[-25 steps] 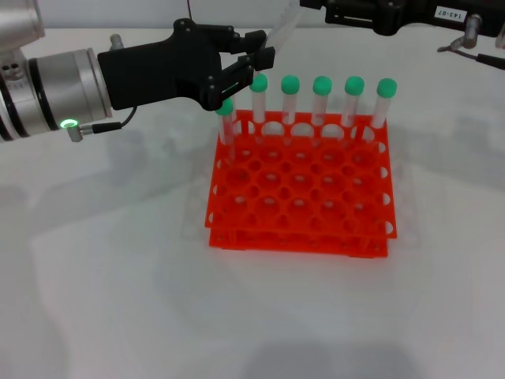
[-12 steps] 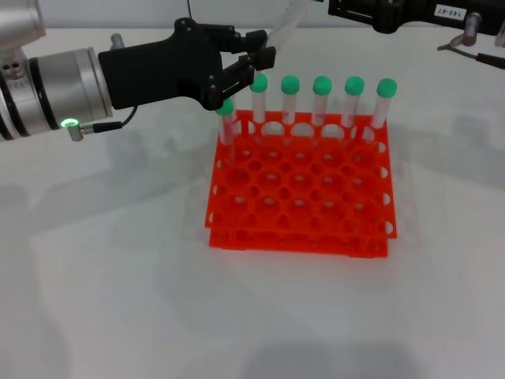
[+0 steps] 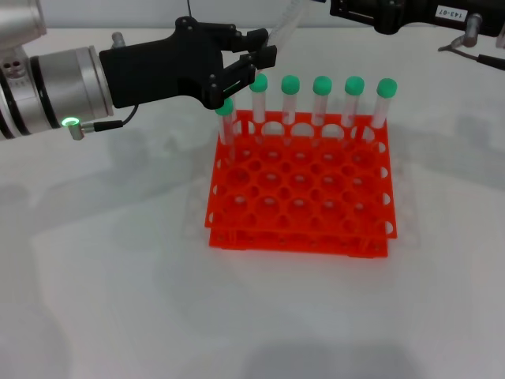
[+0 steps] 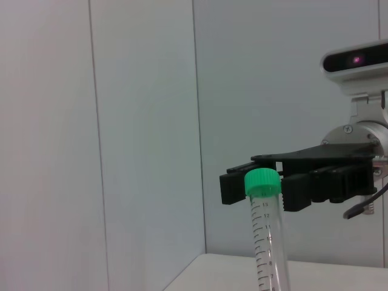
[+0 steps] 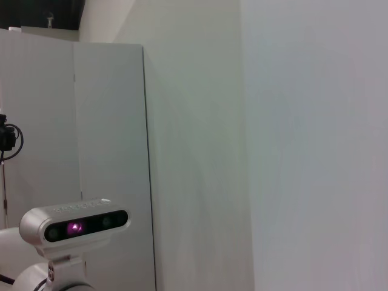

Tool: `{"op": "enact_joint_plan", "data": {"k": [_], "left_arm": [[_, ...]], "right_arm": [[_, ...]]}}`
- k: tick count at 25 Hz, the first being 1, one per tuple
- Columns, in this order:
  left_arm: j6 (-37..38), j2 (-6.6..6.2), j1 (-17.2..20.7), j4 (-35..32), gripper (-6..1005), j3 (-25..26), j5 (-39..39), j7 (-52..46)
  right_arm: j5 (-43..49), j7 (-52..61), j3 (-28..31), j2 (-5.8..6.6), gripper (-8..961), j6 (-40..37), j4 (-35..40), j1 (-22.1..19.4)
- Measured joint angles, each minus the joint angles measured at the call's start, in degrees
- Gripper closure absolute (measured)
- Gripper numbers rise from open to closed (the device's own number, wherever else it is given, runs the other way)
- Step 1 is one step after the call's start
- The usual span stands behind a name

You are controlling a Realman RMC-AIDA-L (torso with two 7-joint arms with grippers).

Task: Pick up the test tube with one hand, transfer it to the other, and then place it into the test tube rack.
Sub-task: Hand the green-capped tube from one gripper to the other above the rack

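Test tube (image 3: pixel 278 33) pinched in left gripper (image 3: pixel 254 61) — six capped tubes in rack (image 3: pixel 300 189); right gripper's fingers in view.

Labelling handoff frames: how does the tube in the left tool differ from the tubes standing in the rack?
The test tube in the left tool is tilted, off the test tube rack; the six racked tubes stand upright in its holes. Its cap end lies by the right tool; nothing grips theirs. Shared: clear body, green cap.
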State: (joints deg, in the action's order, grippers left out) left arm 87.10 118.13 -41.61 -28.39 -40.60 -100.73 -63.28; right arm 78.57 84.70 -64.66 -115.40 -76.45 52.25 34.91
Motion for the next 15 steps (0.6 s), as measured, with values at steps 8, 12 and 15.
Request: {"op": "enact_joint_plan", "data": {"k": [8,12,15], "left_arm": [[-0.01,0.0,-0.05,0.0,717,0.0,-0.01,-0.01],[-0.05,0.0,-0.12,0.0,715,0.0,-0.07,-0.01],[-0.17,0.0,-0.14,0.0,714,0.0,-0.07,0.0]], "right_arm": [[-0.01,0.03,0.2,-0.01,517,0.17,-0.34,0.13],[-0.01,0.04,0.31,0.0,608,0.17,-0.34,0.15],[0.0,0.1,0.37,-0.01,664,0.17,-0.34,0.16]]}}
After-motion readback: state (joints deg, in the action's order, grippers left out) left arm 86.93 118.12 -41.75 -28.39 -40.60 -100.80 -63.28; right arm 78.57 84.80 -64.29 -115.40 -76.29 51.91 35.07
